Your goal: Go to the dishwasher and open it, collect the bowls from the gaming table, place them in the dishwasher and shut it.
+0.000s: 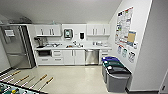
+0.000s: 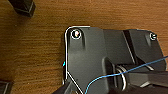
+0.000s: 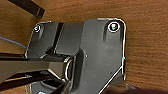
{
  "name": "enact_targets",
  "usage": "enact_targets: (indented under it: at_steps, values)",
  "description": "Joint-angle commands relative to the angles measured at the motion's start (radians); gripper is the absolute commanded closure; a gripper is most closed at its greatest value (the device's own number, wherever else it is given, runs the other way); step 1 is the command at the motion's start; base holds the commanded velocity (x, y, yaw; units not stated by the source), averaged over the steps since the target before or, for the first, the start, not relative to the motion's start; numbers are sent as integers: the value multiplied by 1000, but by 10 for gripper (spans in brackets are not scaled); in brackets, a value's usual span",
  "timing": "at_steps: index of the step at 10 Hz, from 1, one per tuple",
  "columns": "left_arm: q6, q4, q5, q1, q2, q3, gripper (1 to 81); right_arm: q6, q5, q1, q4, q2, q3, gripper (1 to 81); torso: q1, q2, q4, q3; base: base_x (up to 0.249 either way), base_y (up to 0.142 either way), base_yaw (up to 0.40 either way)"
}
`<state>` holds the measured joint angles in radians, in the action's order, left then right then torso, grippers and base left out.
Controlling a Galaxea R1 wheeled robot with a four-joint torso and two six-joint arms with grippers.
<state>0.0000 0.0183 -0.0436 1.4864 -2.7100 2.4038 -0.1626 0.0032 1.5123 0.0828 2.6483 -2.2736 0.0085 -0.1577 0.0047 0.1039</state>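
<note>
A: The dishwasher (image 1: 91, 57) was seen closed, its steel-grey front set into the run of white lower cabinets (image 1: 74, 57) along the far wall, under the countertop (image 1: 72, 47) with the sink (image 1: 78, 45).

B: And what was found around it?

A: White drawers (image 1: 57, 53) were placed to its left and a narrow drawer stack (image 1: 104, 53) to its right. White wall cabinets (image 1: 48, 30) were mounted above, with a dark dispenser (image 1: 81, 35) between them. A steel refrigerator (image 1: 17, 46) was stood at the far left.

B: Was the gaming table noted?

A: Only its corner was caught at the lower left of the head view: the green field (image 1: 11, 90) and several rods with wooden handles (image 1: 43, 77) pointing out over the pale floor (image 1: 75, 80). Whether bowls were on it could not be told.

B: Anything along the right wall?

A: Three bins were lined up there, a blue-lidded bin (image 1: 110, 60) nearest the dishwasher, then a green-lidded one (image 1: 113, 65) and a grey bin (image 1: 117, 78). Posters (image 1: 124, 26) were pinned above them.

B: And the end effectors?

A: In both wrist views a brown wood-grain surface (image 2: 32, 50) was shown behind the robot's dark plate, with a blue cable (image 2: 110, 76) across the left one. Whether either end effector was open or closed could not be told.
</note>
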Motion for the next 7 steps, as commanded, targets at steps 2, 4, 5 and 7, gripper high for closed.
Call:
enact_targets:
  at_steps: [2,4,5,7]
  values:
    - [2,9,47,-64,25,-2,10,1,-52,-62,11,-25,2,10,0,0,0,0,236,0,0]
    - [3,9,45,-64,24,-2,10,1,-52,-63,12,-25,0,10,0,0,0,0,236,0,0]
    - [3,9,44,-64,24,-2,10,1,-52,-63,11,-23,0,10,0,0,0,0,241,0,0]
    - [3,9,42,-64,24,-2,10,1,-52,-63,9,-20,-1,10,0,0,0,0,250,0,0]
